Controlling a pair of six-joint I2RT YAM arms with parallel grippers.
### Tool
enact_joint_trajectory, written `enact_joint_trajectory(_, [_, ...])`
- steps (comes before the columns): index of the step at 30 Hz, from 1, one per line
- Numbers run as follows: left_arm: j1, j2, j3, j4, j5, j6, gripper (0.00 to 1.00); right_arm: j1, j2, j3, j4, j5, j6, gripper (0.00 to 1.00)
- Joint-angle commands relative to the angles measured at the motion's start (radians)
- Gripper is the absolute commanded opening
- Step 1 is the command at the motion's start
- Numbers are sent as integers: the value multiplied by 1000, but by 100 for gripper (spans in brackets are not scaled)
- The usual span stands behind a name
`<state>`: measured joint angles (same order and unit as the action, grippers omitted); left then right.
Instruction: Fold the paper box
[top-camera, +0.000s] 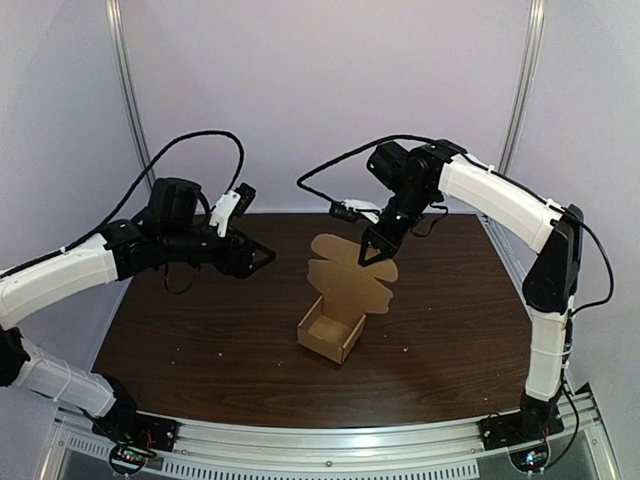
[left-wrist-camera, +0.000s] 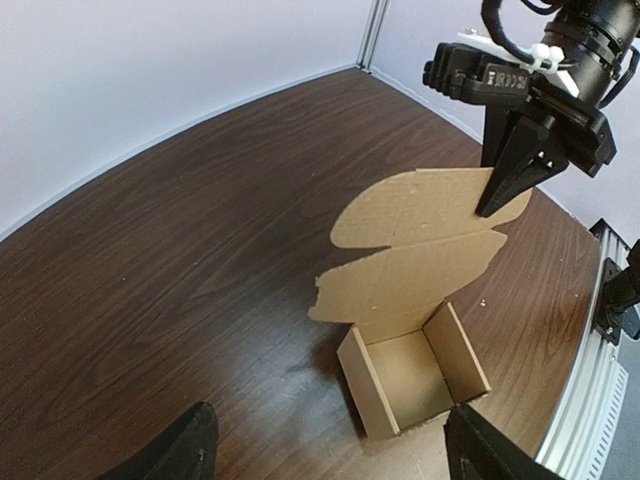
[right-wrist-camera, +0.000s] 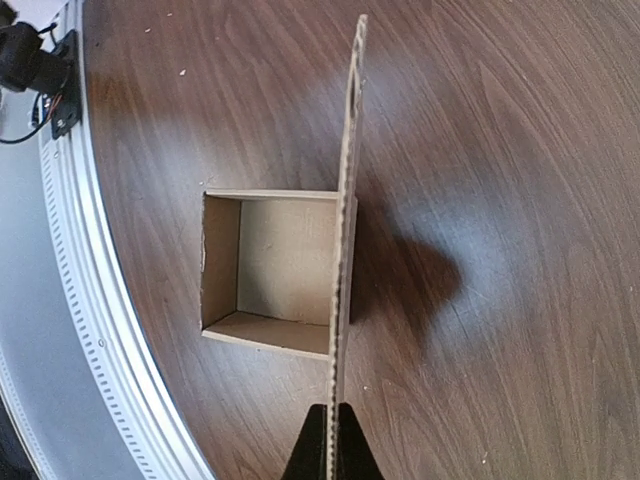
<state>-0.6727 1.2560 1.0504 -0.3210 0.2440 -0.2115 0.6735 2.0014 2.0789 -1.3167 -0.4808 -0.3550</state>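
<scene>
Top external view: the paper box (top-camera: 330, 336) sits on the dark wooden table (top-camera: 180, 340), about midway between the two arms and a little nearer the front edge than the back. Its lower part is a small open tray with four short walls standing, and only bare cardboard floor shows inside it. From the tray's far wall the lid flap (top-camera: 352, 268) rises nearly upright, with rounded tabs at its sides and a crease across it below the top panel.

The right gripper (top-camera: 371, 254) comes down from above and is closed on the top edge of that flap, near its right side. From the right wrist camera the flap appears edge-on as a thin line, with the dark fingers (right-wrist-camera: 318, 450) pressed together on either side of it and the tray lying to one side of the flap.

The left gripper (top-camera: 264, 256) hangs above the table to the left of the box, apart from it. In its wrist view the fingers (left-wrist-camera: 190, 450) stand wide apart, holding nothing.
</scene>
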Motion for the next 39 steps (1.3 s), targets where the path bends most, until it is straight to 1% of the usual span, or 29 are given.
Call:
enact_joint_trajectory(1, [-42,-35,-101,219,17,-15,82,-2,9,23,-31,-191,-146,0])
enact_joint_trajectory(3, [-61,-42,-132,273,14,-8,84,1,10,18,-40,-246,-181,0])
enact_joint_trajectory(7, [-100,2,-110,275,-4,33,82,11,10,15,-73,-328,-231,0])
enact_joint_trajectory(11, [-133,33,-91,282,-26,59,80,38,1,5,-112,-335,-273,0])
enact_joint_trajectory(13, [-136,44,-82,282,-18,69,80,49,-10,-7,-123,-343,-290,0])
enact_joint_trajectory(15, [-136,56,-70,278,-7,75,78,53,-17,-18,-112,-340,-278,0])
enact_joint_trajectory(19, [-145,70,-50,277,-11,73,70,54,-15,-20,-101,-350,-254,0])
enact_joint_trajectory(25, [-166,79,-16,251,-20,88,50,54,-12,-23,-69,-332,-189,0])
enact_joint_trajectory(27, [-177,82,2,221,-72,85,46,54,-8,-22,-47,-311,-150,0])
enact_joint_trajectory(29, [-185,81,9,204,-149,64,44,54,-6,-20,-28,-297,-121,0])
enact_joint_trajectory(30, [-186,76,5,207,-171,50,41,54,-6,-18,-21,-292,-105,0])
enact_joint_trajectory(33, [-187,67,-19,256,-176,6,33,54,-4,-10,-7,-292,-73,0])
enact_joint_trajectory(35, [-188,79,-24,273,-140,-19,31,54,-2,-3,-1,-292,-59,0])
enact_joint_trajectory(39, [-211,107,-20,292,-100,-58,30,54,-1,4,14,-282,-34,0])
